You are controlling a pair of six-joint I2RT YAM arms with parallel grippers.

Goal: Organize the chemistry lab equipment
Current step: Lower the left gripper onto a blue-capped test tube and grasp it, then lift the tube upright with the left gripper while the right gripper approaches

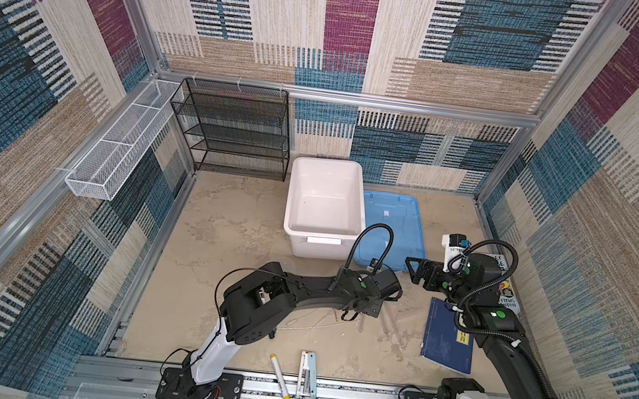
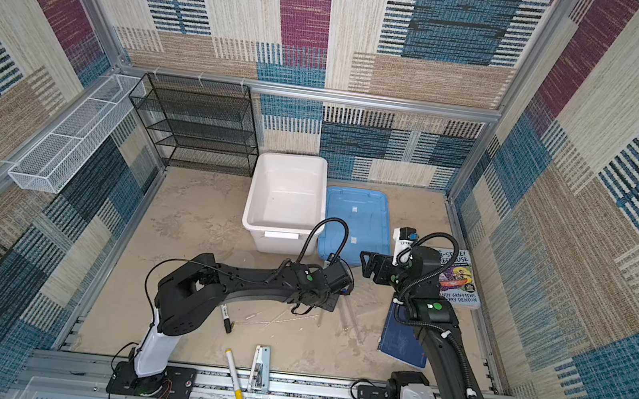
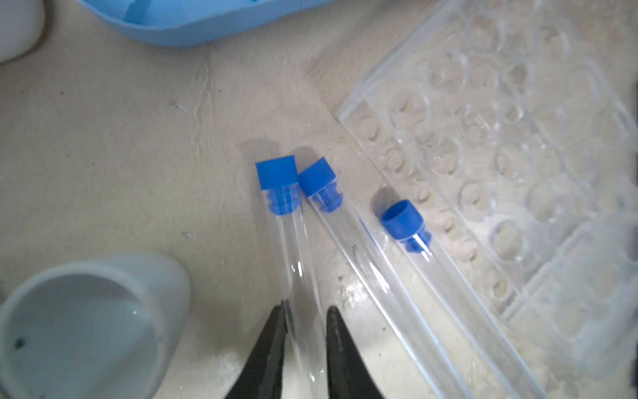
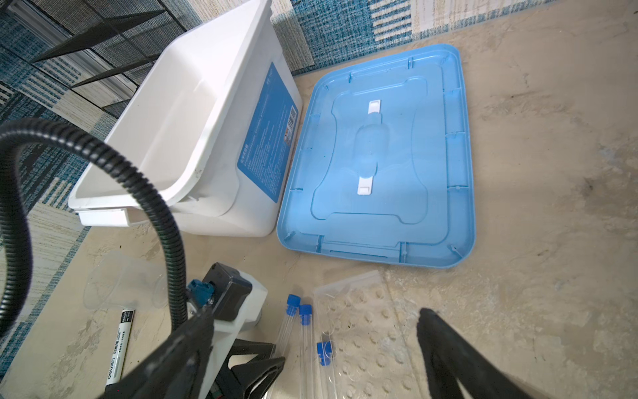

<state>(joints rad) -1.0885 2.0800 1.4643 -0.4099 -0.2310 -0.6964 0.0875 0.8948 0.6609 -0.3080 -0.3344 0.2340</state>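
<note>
Beige tabletop (image 1: 223,217), patchwork walls (image 1: 353,24), 3 test tubes (image 3: 300,259)

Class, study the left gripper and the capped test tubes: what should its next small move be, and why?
Probably close the left gripper fully on the test tube lying flat between its fingers; whether they already grip is unclear. The tube rack beside it holds no tubes.

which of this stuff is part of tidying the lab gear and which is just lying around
Lab gear: test tubes, tube rack, white dish, beaker, thin rods.
Just lying about: yellow-tipped marker, black marker, blue book, illustrated book.
</note>
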